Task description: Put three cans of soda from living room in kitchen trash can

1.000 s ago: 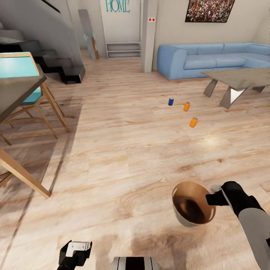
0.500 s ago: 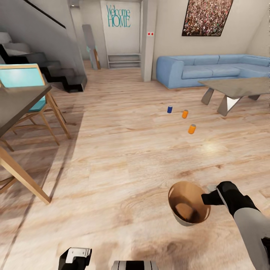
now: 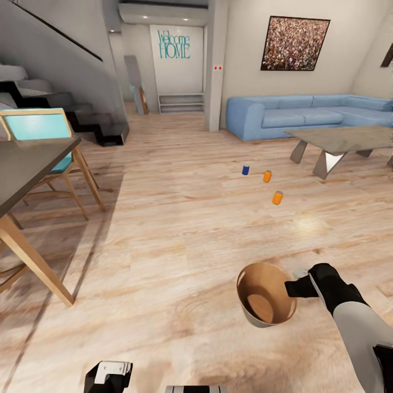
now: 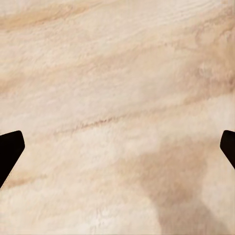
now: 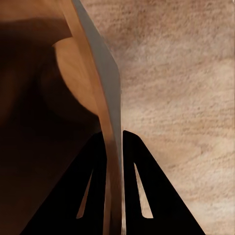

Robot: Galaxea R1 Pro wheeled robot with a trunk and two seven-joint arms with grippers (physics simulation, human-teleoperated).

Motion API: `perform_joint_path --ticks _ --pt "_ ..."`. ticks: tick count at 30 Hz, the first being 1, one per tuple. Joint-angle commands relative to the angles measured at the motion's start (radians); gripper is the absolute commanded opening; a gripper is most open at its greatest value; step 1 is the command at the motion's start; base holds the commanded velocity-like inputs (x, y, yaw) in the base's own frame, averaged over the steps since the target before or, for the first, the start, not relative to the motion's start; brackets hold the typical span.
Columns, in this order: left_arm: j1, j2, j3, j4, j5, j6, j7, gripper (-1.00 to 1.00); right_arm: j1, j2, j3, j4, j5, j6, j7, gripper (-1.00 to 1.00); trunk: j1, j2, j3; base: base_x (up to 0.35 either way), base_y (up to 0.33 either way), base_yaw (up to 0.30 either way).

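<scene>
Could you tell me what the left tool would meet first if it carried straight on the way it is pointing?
Most likely the bare wood floor. The left tool looks straight at the planks, fingers spread wide with nothing between them, so the way looks free until the floor, though the depth is unclear.

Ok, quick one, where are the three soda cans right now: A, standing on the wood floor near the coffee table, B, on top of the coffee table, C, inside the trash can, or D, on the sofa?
A: the blue can and two orange cans stand on the plank floor short of the coffee table, while the trash can held by the right gripper is empty.
</scene>
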Motion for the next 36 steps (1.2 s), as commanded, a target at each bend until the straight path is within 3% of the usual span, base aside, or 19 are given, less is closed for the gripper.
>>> perform_joint_path --ticks 1,4,10,13,17,18,25,26,32,36 --pt "0.0 0.0 0.0 0.0 0.0 -0.001 0.0 1.0 0.0 0.0 -0.002 0.0 -0.012 0.003 0.01 -1.0 0.0 0.0 0.004 0.0 0.0 0.0" --pt "0.0 0.0 -0.001 0.0 0.0 -0.002 0.0 1.0 0.0 -0.002 -0.003 0.0 -0.012 0.003 0.013 -1.0 -0.002 0.001 0.016 0.0 0.0 0.0" --pt "-0.006 0.004 0.0 -0.006 0.007 0.012 -0.007 1.0 0.0 -0.003 -0.003 -0.001 -0.011 0.003 0.016 -1.0 -0.025 0.043 0.034 0.0 0.0 0.0" --pt "-0.014 0.005 0.001 -0.033 0.011 0.072 -0.009 1.0 0.0 -0.004 -0.004 -0.003 -0.011 0.003 0.018 -1.0 -0.036 0.064 0.044 0.0 0.0 0.0" --pt "-0.056 0.007 0.002 -0.088 0.014 0.2 -0.01 1.0 0.0 -0.005 -0.004 -0.004 -0.011 0.003 0.019 -1.0 -0.052 0.092 0.056 0.0 0.0 0.0" --pt "-0.09 0.007 0.003 -0.122 0.016 0.277 -0.011 1.0 0.0 -0.006 -0.004 -0.005 -0.011 0.003 0.019 -1.0 -0.055 0.099 0.06 0.0 0.0 0.0" --pt "-0.236 0.0 0.007 -0.196 0.019 0.539 -0.011 1.0 0.0 -0.003 -0.003 -0.005 -0.011 0.003 0.017 -1.0 -0.082 0.148 0.081 0.0 0.0 0.0" --pt "-0.276 -0.001 0.007 -0.202 0.026 0.591 -0.011 1.0 0.0 -0.003 -0.002 -0.005 -0.011 0.003 0.017 -1.0 -0.086 0.155 0.085 0.0 0.0 0.0" --pt "-0.36 0.003 0.005 -0.193 0.071 0.759 -0.012 1.0 0.0 -0.002 -0.002 -0.005 -0.011 0.004 0.016 -1.0 -0.109 0.197 0.103 0.0 0.0 0.0" --pt "-0.484 0.008 0.006 -0.131 0.135 0.929 -0.012 1.0 0.0 -0.001 -0.004 -0.005 -0.01 0.004 0.017 -1.0 -0.124 0.225 0.116 0.0 0.0 0.0"
